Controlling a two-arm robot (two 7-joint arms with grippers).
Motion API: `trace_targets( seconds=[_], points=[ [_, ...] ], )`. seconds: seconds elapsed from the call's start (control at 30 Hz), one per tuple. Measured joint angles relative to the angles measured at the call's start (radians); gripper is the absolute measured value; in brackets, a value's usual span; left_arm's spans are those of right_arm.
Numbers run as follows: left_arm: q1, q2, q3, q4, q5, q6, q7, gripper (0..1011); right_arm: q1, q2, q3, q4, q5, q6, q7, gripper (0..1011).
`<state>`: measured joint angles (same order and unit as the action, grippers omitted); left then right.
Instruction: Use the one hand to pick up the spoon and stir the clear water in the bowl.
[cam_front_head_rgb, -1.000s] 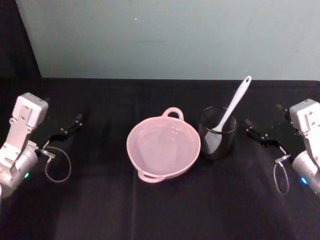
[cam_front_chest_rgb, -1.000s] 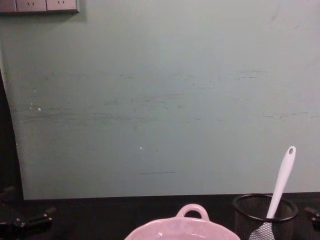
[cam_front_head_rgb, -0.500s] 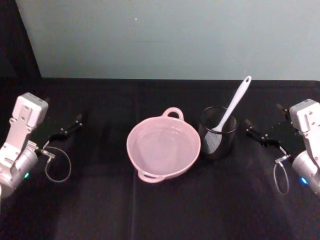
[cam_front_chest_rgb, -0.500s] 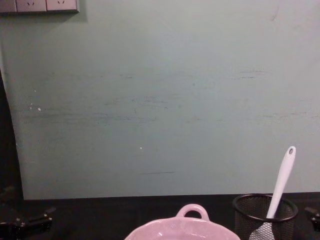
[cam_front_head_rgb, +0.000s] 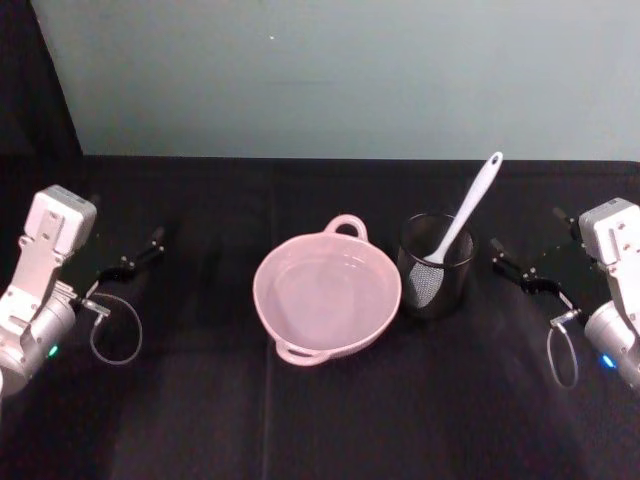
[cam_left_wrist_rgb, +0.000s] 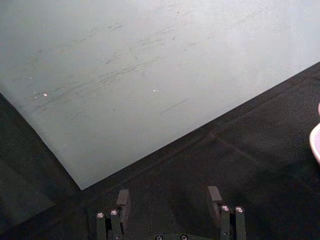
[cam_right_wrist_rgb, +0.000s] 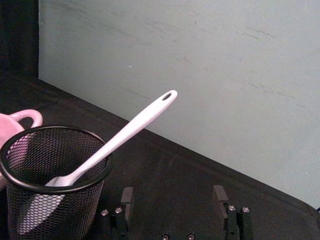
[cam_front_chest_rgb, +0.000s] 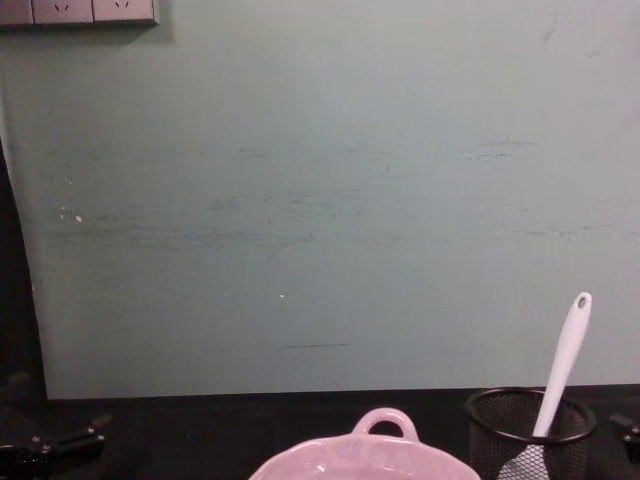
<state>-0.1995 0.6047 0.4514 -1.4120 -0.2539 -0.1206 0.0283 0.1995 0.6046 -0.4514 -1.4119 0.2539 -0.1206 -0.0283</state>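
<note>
Right gripper (cam_right_wrist_rgb: 173, 194): jaws wide apart, gripping nothing. Left gripper (cam_left_wrist_rgb: 168, 192): likewise spread and empty, parked well out at 9 o'clock of the bowl (cam_front_head_rgb: 265, 300). Spoon (cam_front_head_rgb: 466, 214) stood in the black mesh cup (cam_front_head_rgb: 436, 285), just beside the bowl at its 3 o'clock, with the handle leaning up toward 1 o'clock. From the right gripper I read the spoon as near, at 9 o'clock, so I judged that arm the closer. Blade half veiled by mesh. Water (cam_front_head_rgb: 325, 295) hardly discernible.
</note>
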Motion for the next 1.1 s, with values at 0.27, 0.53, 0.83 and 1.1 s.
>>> trace_targets(
  seconds=[0.27, 0.53, 0.83, 1.1],
  points=[
    [0.0, 0.0, 0.0, 0.0, 0.0, 0.0, 0.0, 1011, -0.044, 0.01, 0.034, -0.044, 0.008, -0.01, -0.004, 1003],
    [0.0, 0.0, 0.0, 0.0, 0.0, 0.0, 0.0, 1011, -0.166, 0.012, 0.14, -0.141, 0.152, -0.052, 0.02, 1003],
    [0.0, 0.0, 0.0, 0.0, 0.0, 0.0, 0.0, 1011, -0.176, -0.056, 0.203, -0.154, 0.389, 0.001, 0.162, 1003],
    [0.0, 0.0, 0.0, 0.0, 0.0, 0.0, 0.0, 1011, -0.084, -0.14, 0.218, -0.079, 0.535, 0.106, 0.26, 1003]
  ],
)
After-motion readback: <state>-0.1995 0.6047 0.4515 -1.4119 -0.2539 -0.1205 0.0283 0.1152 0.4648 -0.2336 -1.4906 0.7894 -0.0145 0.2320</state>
